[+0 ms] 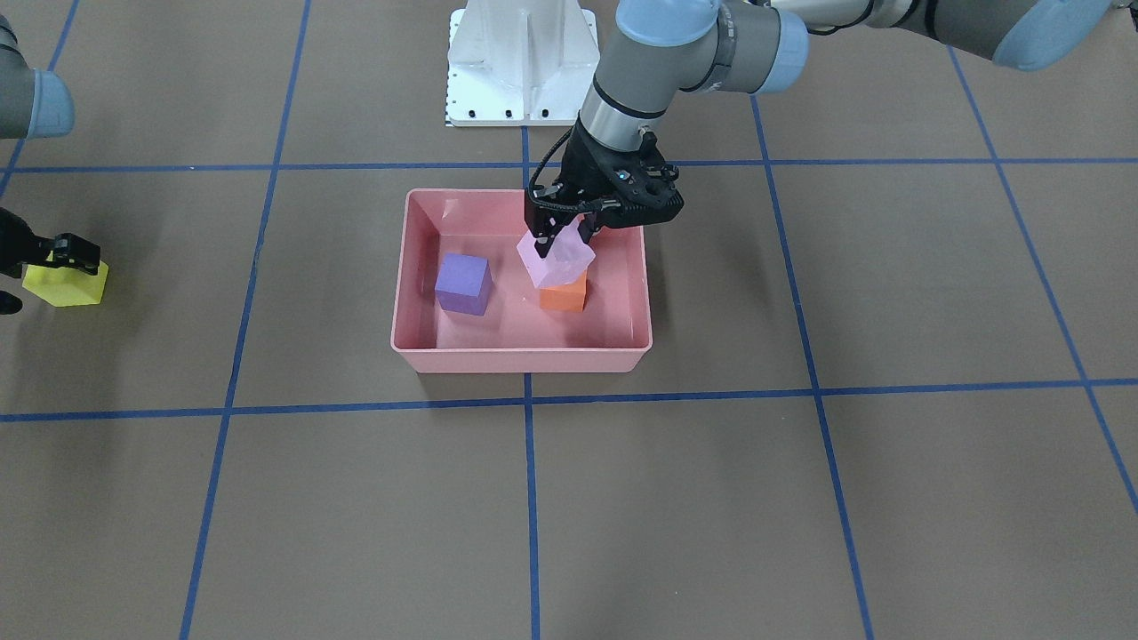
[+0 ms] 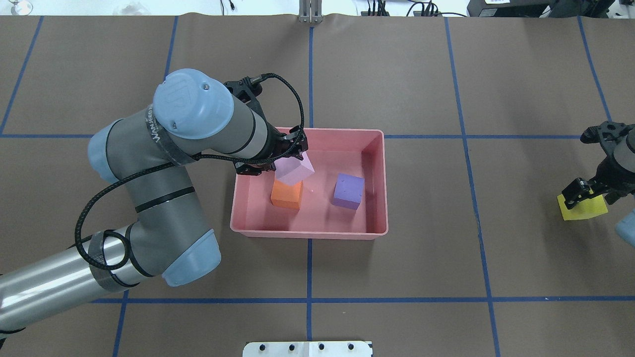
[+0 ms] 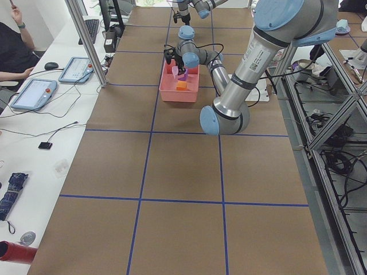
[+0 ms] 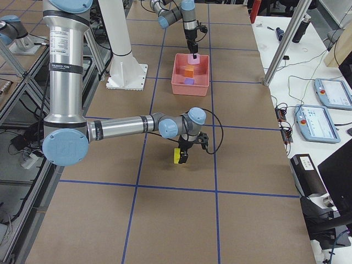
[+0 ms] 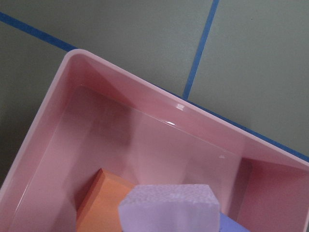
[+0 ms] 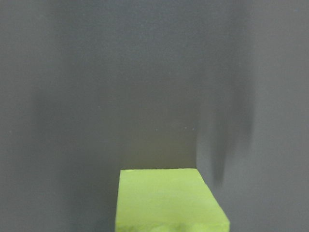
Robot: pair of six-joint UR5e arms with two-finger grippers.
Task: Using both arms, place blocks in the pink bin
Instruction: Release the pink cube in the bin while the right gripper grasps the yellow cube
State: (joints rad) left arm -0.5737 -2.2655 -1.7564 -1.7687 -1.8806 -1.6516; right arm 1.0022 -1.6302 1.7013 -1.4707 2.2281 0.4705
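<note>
Pink cube point(image 1: 556, 260), tilted, is clamped in the left gripper point(image 1: 562, 238) inside the bin point(image 1: 520, 360), directly over the orange cube point(image 1: 564, 297). The purple cube point(image 1: 463, 284) lies beside them on the bin floor. The right gripper point(image 2: 590, 194) is open at the yellow cube point(image 2: 583, 210), well apart from the bin, over the worktop point(image 1: 800, 498).

Grey tubular arms point(image 2: 163, 198), light-blue joint caps point(image 2: 193, 101), looping black cables point(image 2: 298, 99), white bolted base point(image 1: 522, 62).

The brown table point(image 1: 800, 498), gridded with blue tape point(image 1: 532, 498), carries the pink bin point(image 1: 520, 359) and white base point(image 1: 520, 62).
</note>
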